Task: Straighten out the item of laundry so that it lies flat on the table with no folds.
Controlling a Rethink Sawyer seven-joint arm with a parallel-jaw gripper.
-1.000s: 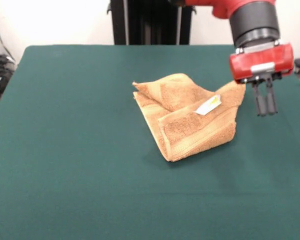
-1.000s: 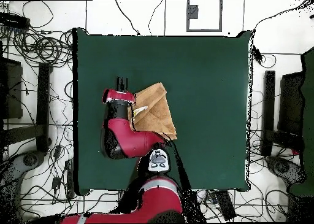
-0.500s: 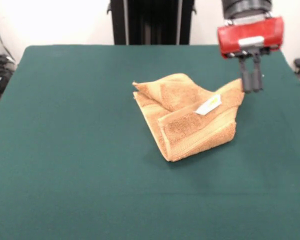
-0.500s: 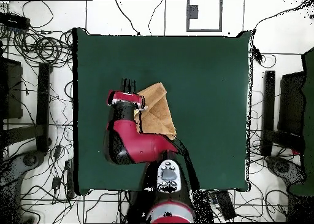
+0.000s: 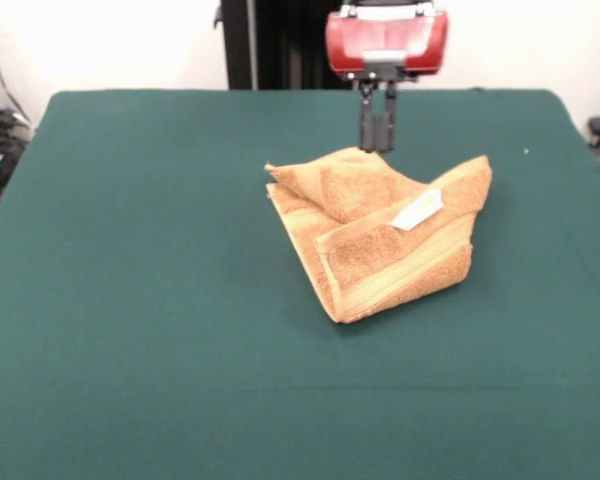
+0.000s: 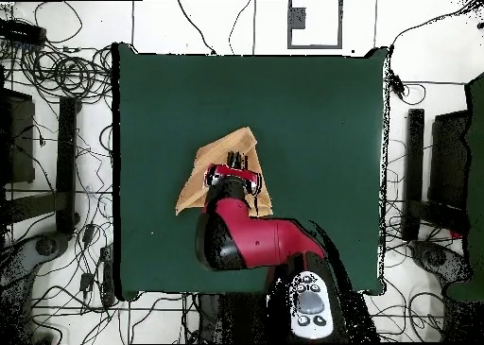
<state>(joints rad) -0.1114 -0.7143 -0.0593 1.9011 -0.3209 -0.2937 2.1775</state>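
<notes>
The orange-tan towel (image 5: 380,240) lies crumpled and folded over itself near the middle of the green table (image 5: 130,250). Its white label (image 5: 418,210) faces up on the right fold. My gripper (image 5: 376,146) hangs from the red head, with its two dark fingers pressed together and nothing in them. The tips are just above the towel's far edge. In the overhead view the towel (image 6: 216,154) is partly covered by my arm, and the gripper (image 6: 236,159) is over its middle part, above the table (image 6: 312,124).
The black pedestal (image 5: 280,45) stands behind the table's far edge. In the overhead view my red arm (image 6: 250,242) reaches over the table's robot side. Cables and equipment (image 6: 57,77) lie around the table on the floor.
The gripper has moved left in the front view, from beside the towel's right corner to above its far edge, staying shut. The towel has not moved.
</notes>
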